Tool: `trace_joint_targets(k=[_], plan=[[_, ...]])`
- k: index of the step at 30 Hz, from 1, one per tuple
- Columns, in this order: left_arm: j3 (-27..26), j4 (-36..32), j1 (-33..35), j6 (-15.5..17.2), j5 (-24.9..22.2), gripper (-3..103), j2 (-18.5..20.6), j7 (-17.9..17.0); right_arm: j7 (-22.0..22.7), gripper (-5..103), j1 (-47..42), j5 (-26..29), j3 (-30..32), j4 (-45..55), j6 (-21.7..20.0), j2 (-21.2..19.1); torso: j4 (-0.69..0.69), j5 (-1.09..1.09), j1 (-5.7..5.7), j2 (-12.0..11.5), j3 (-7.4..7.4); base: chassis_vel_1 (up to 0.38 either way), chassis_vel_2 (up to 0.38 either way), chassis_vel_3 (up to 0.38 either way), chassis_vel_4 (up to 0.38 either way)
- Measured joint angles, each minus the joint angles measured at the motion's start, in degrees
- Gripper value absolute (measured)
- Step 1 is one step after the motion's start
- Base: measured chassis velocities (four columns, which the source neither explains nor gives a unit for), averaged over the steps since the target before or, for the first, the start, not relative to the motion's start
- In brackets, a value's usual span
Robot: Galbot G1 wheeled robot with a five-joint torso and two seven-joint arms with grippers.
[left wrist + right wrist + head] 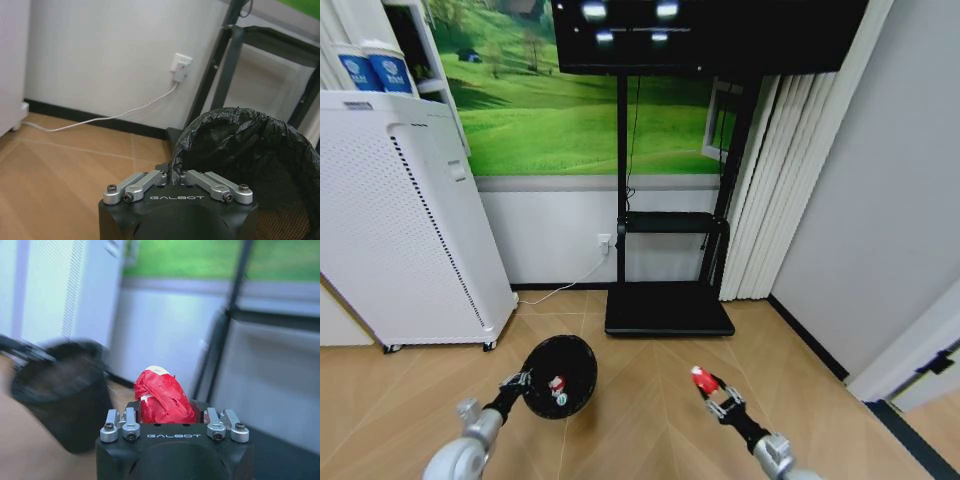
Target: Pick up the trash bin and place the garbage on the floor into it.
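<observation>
Far left, 9 o'clock in the head view: tall white perforated air-purifier box (405, 225) on casters, standing on the light tan herringbone parquet floor (640, 400).

Lower left, about 7 o'clock: left gripper (516, 381) pinched narrow on the rim of the small black round wire-mesh trash bin (560, 375). The left wrist view shows the jaws drawn together over the crinkled black plastic liner folded across the bin's edge (235, 145). Bin is held up and tipped, mouth toward the camera. Inside it, a small red-and-white piece (558, 384) plus a greenish speck; too small to name surely.

Centre, 12 o'clock: black metal TV stand (665, 300) with flat base plate, against a white wall with a socket and trailing white cable (100, 119).

Lower right, about 5 o'clock: right gripper (710, 389) clamped on a crumpled red scrap of garbage (701, 379). In the right wrist view the scrap (164, 396) reads as creased red paper or film with a pale patch on top, bulging between the jaws. It is lifted clear of the floor, well apart from the bin.

Judgement: the step in hand is carrying this scrap to the bin. Next move calls for bringing the right gripper leftward until it is over the bin mouth, then releasing; light crumpled stuff may cling to a finger or drift, and the tilted rim narrows the target.
</observation>
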Motion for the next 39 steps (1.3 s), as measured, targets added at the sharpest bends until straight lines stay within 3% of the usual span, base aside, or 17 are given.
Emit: trace_joint_targets(k=[6, 7, 8, 10, 19, 30, 39], plan=[[5.32, 0.34, -5.0, 1.33, -0.71, 4, 2.2, 0.62, -2.03, 53, -2.58, -1.79, -4.07, 8.22, 0.03, 0.95, -0.02, 0.01, 0.0, 0.0, -0.01, 0.0, 0.0, 0.0, 0.0], [7.03, 0.39, -5.91, 1.71, 0.12, 4, 3.39, 2.81, -1.75, 53, -2.61, -3.94, -6.01, 9.8, 0.08, 1.42, 0.03, 0.0, 0.0, 0.0, 0.0, 0.0, 0.0, 0.0, 0.0], [7.03, 0.39, -5.91, 1.71, 0.12, 4, 3.39, 2.81, -1.75, 53, -2.61, -3.94, -6.01, 9.8, 0.08, 1.42, 0.03, 0.0, 0.0, 0.0, 0.0, 0.0, 0.0, 0.0, 0.0], [9.21, 0.42, -6.24, 1.84, 1.99, 4, 5.03, 7.43, -1.85, 53, -2.81, -6.42, -8.2, 11.1, 0.08, 1.54, 0.03, 0.02, 0.0, 0.0, 0.0, 0.0, 0.0, 0.0, 0.0], [14.06, -2.79, -4.11, 0.29, 3.45, 4, 4.28, 11.68, -3.17, 53, -2.89, -9.27, -11.56, 10.74, 0.41, 0.82, 0.02, 0.0, 0.0, 0.0, 0.0, 0.0, 0.0, 0.0, 0.0], [16.56, -7.39, -2.99, 0.61, 4.53, 4, 3.52, 13.85, -3.79, 53, -1.17, -11.25, -14.87, 7.17, 1.04, 2.17, 0.01, 0.01, 0.0, 0.0, 0.0, 0.0, 0.0, 0.0, 0.0], [13.92, -10.87, 4.23, 0.39, 6.35, 4, 2.82, 15.39, -3.4, 53, 3.29, -9.23, -14.73, 4.31, 0.7, 1.81, 0.03, 0.0, 0.0, 0.0, -0.01, 0.0, 0.0, 0.0, 0.0]])
